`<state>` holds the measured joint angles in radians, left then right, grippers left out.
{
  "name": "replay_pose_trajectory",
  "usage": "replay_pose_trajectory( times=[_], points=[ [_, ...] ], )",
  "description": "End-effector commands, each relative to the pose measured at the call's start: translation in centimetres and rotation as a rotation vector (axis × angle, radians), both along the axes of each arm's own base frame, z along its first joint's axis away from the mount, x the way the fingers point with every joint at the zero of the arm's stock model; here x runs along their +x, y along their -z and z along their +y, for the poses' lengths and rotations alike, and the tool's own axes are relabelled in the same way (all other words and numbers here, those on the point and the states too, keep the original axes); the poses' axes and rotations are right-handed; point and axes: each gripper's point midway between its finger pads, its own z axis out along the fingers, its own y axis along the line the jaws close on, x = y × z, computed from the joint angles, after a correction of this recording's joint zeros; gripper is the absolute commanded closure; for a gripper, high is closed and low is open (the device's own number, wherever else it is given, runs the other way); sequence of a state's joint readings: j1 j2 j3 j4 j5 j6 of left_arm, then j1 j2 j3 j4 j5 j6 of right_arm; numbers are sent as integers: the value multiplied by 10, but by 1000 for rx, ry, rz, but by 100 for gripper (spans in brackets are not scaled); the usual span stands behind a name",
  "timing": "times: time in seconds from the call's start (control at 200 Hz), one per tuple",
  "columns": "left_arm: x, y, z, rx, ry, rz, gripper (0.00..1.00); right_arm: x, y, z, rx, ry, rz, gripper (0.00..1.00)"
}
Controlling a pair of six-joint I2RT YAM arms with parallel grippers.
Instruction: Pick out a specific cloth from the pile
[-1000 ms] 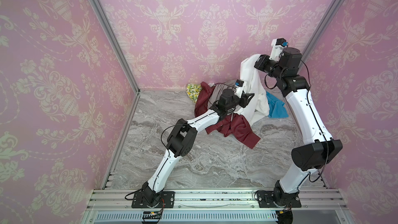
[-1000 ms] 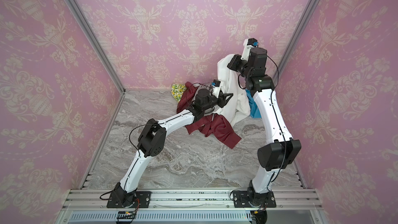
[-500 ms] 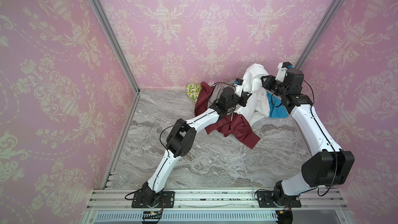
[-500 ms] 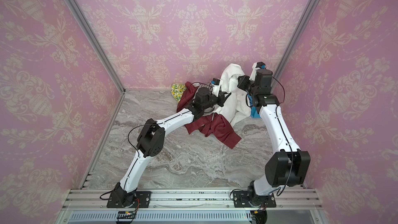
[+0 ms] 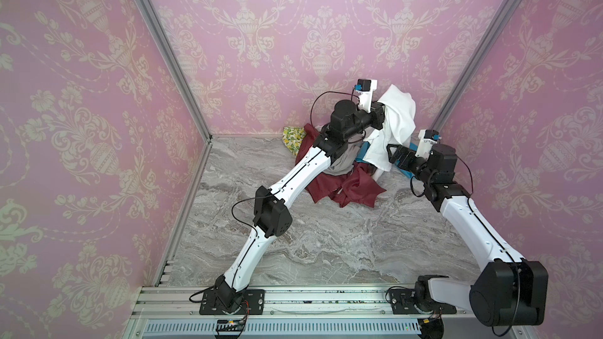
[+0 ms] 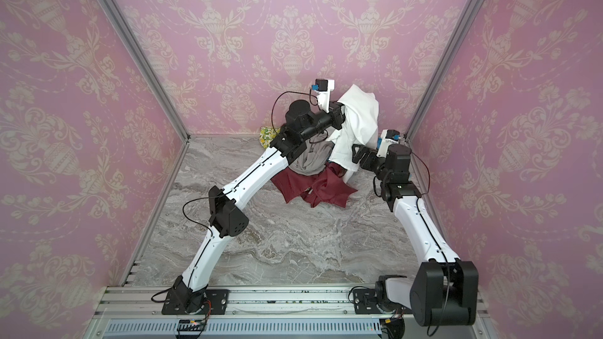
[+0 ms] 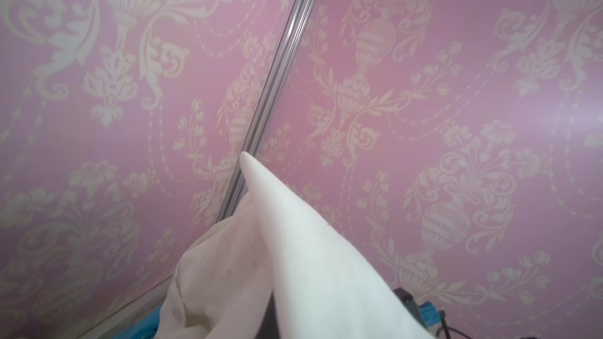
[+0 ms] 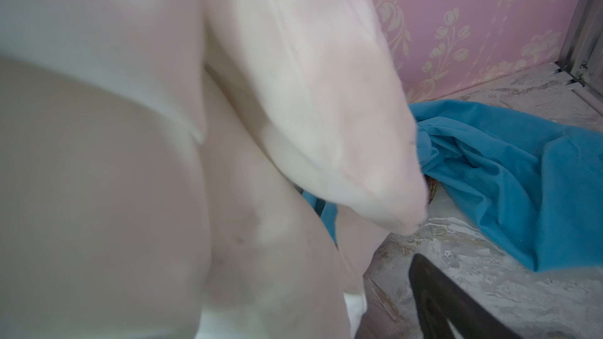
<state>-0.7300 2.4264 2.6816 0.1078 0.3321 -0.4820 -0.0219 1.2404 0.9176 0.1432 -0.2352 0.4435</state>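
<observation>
The cloth [image 5: 396, 115] hung raised above the desk's [image 5: 326, 239] far right corner, draped over the left gripper [image 5: 382, 115] and trailing down to the pile [image 5: 346, 174], as both top views showed. The left gripper was covered by the white fabric, its jaws pressed together on the cloth, which filled the lower part of the left wrist view [image 7: 293, 256]. The right gripper [image 5: 394, 155] stood low, just beside the cloth's hanging edge, with its jaws spread and nothing between them; one dark finger [image 8: 440, 304] showed in the right wrist view next to the white folds [image 8: 130, 158]. Under the cloth lay a grey cloth [image 5: 344, 161] on a maroon cloth [image 5: 355, 187], and a blue cloth [image 8: 505, 174] lay on the marble toward the right wall. A lemon-print cloth [image 5: 292, 135] sat at the far edge, left of the heap.
</observation>
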Motion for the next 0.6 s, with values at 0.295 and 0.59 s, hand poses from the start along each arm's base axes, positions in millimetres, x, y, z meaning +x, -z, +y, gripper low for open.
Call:
replay_pose_trajectory(
  times=[0.295,0.59],
  points=[
    [-14,-34,7,-56,0,-24,100,-12,-18,5,-52,-37,-237,0],
    [-31,-64,22,-56,-12,-74,100,-12,8,8,-101,-54,-192,0]
  ],
)
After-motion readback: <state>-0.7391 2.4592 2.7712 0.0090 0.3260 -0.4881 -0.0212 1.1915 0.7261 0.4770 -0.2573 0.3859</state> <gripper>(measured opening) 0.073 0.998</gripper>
